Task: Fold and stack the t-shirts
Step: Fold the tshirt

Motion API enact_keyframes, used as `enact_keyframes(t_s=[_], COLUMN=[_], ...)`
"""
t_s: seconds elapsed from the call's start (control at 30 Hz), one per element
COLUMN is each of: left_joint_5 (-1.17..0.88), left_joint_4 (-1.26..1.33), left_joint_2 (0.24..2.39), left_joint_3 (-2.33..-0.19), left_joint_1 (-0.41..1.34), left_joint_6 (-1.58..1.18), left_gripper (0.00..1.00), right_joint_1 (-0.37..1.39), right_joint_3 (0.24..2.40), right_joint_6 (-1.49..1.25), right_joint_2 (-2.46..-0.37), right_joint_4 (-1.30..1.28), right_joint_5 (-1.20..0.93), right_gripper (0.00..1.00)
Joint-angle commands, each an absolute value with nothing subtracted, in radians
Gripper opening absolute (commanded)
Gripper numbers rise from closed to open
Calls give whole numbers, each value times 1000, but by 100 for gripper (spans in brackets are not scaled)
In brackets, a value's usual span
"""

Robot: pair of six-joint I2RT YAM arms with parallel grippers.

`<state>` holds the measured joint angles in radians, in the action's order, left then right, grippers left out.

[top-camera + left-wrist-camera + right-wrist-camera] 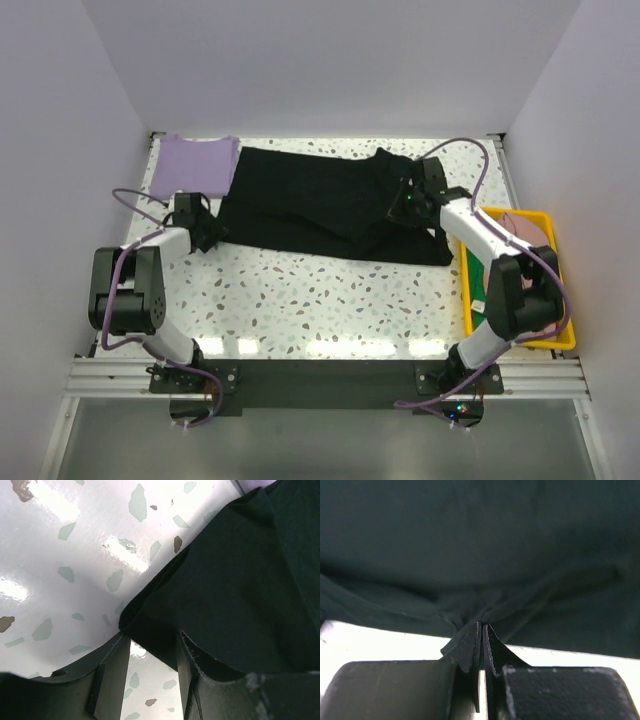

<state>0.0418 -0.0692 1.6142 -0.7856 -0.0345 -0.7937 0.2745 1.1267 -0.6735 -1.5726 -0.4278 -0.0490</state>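
Though dim, t-shirt (480, 555) seemingly in right gripper (481, 627)

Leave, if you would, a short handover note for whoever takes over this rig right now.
Left gripper: fingers part shut at the black t-shirt, on its left edge; likely pinching it.
Right gripper: shut on bunched cloth at the same shirt's right side.
Lavender t-shirt: folded, far left corner.
Pink cloth and green cloth: in the yellow bin, right.
Done: the lavender one looks folded.
Left: fold the black one, stack it, then probably the binned ones.
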Motion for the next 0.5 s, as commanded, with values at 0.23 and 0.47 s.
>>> enact_keyframes(t_s=[0.23,0.47], left_joint_5=[49,55], left_joint_4=[-72,-75], left_joint_2=[1640,1634], left_joint_3=[-818,-810], left_joint_1=[-20,-20], left_joint_6=[-787,-785], left_gripper=[46,46], right_joint_1=[180,127], right_joint_3=[1445,1459], right_joint_6=[-683,-732], right_joint_2=[-1876,-1913], right_joint_4=[-417,-338], right_joint_5=[-181,-199], right_gripper=[0,0])
